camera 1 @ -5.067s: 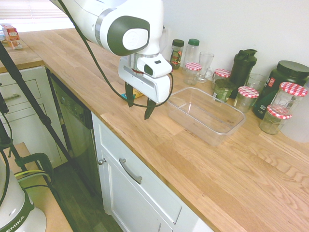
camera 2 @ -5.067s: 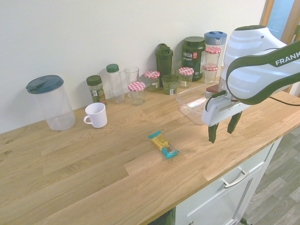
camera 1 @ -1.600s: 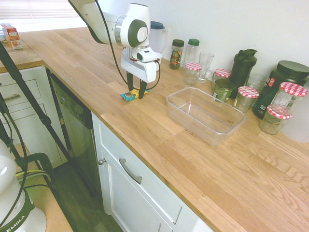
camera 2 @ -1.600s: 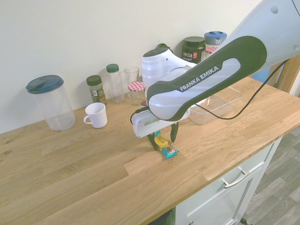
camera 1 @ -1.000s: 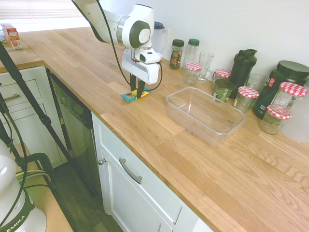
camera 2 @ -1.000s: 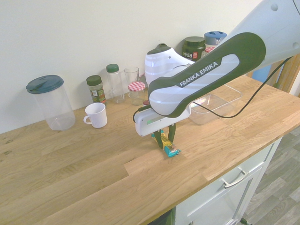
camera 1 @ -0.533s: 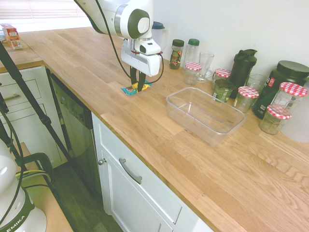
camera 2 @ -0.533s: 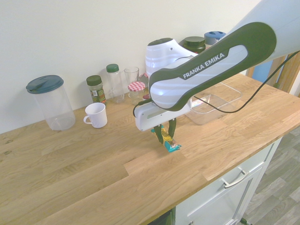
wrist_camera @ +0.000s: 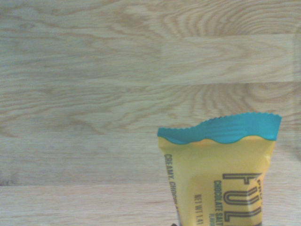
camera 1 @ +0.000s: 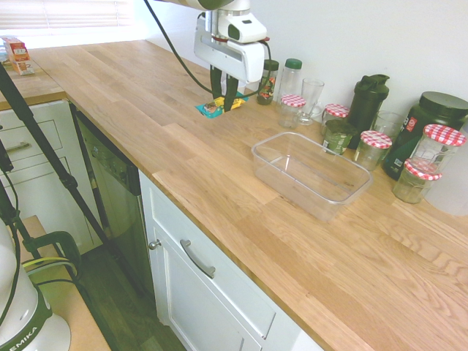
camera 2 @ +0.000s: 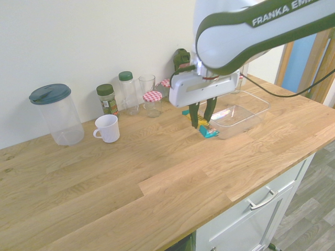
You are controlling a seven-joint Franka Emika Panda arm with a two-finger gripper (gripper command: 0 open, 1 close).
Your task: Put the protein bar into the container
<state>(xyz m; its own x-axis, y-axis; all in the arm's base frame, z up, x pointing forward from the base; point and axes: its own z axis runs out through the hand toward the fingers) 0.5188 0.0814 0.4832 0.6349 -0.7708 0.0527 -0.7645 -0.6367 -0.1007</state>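
Holding the bar [camera 1: 219, 107] tight between its two fingers, your gripper [camera 1: 224, 97] points down and hangs above the counter [camera 1: 146, 124]. The bar is up in the air, clear of the wood, and off to one side of the tub [camera 1: 311, 174].

You need to carry the bar across until it is over the open middle of the tub. Keep it high enough that its low teal end clears the tub's near wall. Go slow, so the bar does not swing or slip. Only let go when the whole bar is inside the rim, and go low first so it does not bounce out.

The bar sticks out both sides of the fingers, so leave room for its ends. Watch the jars [camera 1: 293, 110] and the glass [camera 1: 311, 99] just behind the tub; stay away from them.

Some things you cannot see well. The fingers cover the middle of the bar, so you cannot tell how much of it they pinch. The wrist view shows only one end of the bar [wrist_camera: 218, 172] over bare wood, with no tub in it. The tub is clear, so its far wall is hard to pick out. In the second outside view the gripper [camera 2: 201, 122] hides the tub's near corner [camera 2: 238, 116].
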